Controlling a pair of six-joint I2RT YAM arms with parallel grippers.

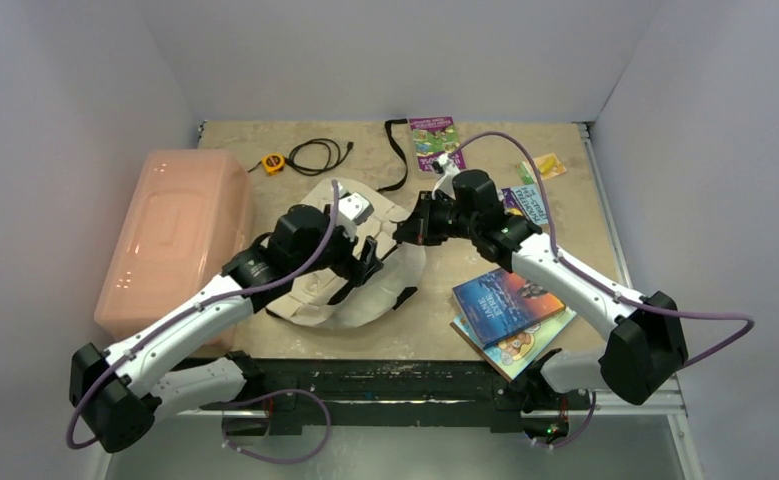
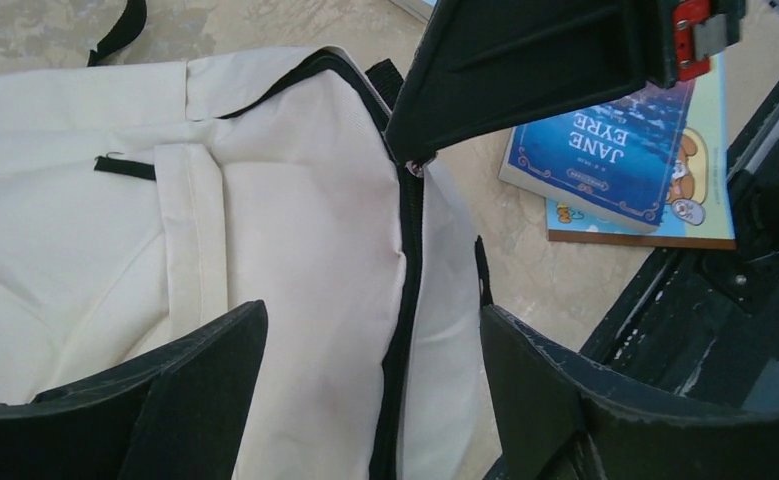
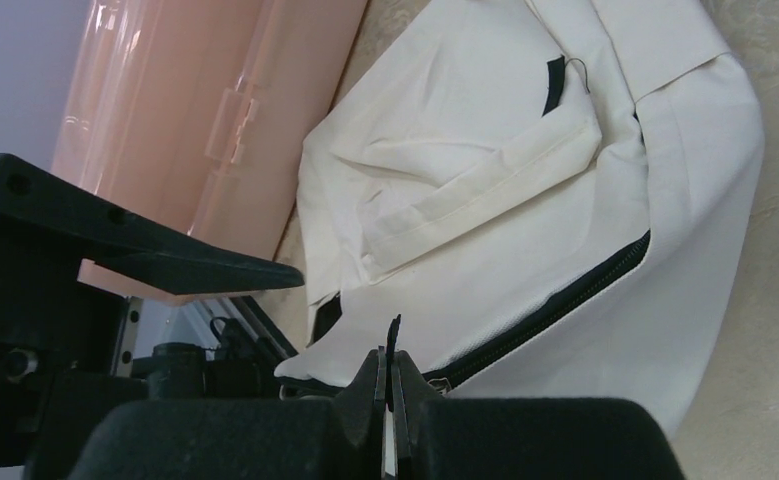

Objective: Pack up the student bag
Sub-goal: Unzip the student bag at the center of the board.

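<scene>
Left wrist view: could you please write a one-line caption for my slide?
Open left hand over the cream student bag while the right hand pinches its zipper pull; Jane Eyre book beside.

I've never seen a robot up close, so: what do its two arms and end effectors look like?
Both the left arm and the right arm have white shells on the long links and bulky black joints. A thin purple cable loops loosely along each. The left end effector and right end effector are black, with two flat, wedge-shaped fingers.
</scene>
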